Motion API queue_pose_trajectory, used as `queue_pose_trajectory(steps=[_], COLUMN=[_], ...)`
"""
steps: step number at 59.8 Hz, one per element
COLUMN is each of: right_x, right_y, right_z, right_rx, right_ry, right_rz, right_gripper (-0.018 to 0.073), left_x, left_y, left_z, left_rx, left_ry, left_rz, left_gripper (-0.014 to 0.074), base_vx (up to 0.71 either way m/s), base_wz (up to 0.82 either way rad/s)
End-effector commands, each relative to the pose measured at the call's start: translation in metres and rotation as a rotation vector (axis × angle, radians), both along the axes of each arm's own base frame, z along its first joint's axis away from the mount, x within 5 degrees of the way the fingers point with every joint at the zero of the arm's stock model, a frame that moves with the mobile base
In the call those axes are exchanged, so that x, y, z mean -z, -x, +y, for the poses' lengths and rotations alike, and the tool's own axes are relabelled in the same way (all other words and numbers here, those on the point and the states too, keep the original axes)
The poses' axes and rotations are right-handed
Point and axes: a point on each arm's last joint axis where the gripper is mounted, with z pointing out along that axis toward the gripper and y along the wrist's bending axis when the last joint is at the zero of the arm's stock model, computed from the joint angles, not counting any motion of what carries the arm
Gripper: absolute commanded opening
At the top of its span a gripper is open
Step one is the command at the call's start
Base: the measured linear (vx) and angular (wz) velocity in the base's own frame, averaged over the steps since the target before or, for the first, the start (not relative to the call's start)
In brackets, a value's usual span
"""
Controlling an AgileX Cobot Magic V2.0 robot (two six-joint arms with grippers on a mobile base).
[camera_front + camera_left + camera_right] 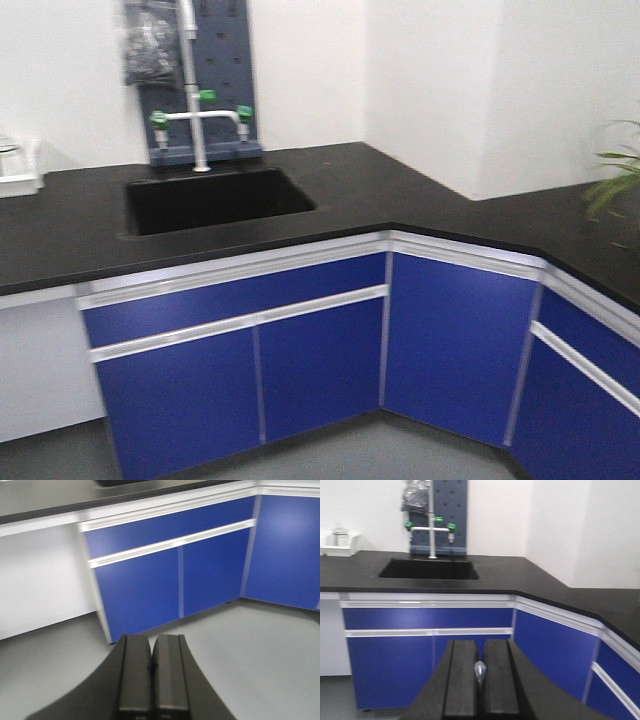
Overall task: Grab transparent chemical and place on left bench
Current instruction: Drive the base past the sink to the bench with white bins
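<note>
In the right wrist view my right gripper [480, 644] is shut on a small translucent, whitish bulb-shaped piece [479, 672] of the transparent chemical, pinched between the black fingers. Its glass beaker is hidden. The long black worktop [80, 235] with a sink runs along the white wall, and it also shows in the right wrist view [355, 577]. In the left wrist view my left gripper [151, 640] is shut and empty, with the grey floor beyond it. Neither gripper shows in the front view.
A black sink [215, 198] with a white tap [197, 120] is set in the worktop. A white bin [20, 175] stands at its far left. Blue cabinet doors [250, 360] are below. The counter turns a corner to the right, where a green plant [615, 185] stands.
</note>
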Motion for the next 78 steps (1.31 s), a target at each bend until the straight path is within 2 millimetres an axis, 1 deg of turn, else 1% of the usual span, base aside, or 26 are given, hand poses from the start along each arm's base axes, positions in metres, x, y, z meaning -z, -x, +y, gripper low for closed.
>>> queue_pose_trajectory(steps=[1, 39, 78], right_x=[-0.0153, -0.0153, -0.0152], right_y=[0.0016, 0.0016, 0.0015], right_z=[0.0022, 0.0022, 0.0021], right_rx=[-0.028, -0.028, -0.027], right_ry=[-0.001, -0.001, -0.001], right_rz=[-0.089, -0.089, -0.088], right_gripper=[-0.0003, -0.0003, -0.0003], left_x=[-0.0027, -0.0027, -0.0027], left_y=[0.0015, 0.0015, 0.0015], left_z=[0.0002, 0.0002, 0.0002], left_rx=[0.001, 0.001, 0.001], left_ry=[0.014, 0.014, 0.014], left_rz=[-0.081, -0.081, -0.081], left_gripper=[-0.0003, -0.0003, -0.0003], base_vx=[0.06, 0.15, 0.23], base_wz=[0.57, 0.55, 0.68])
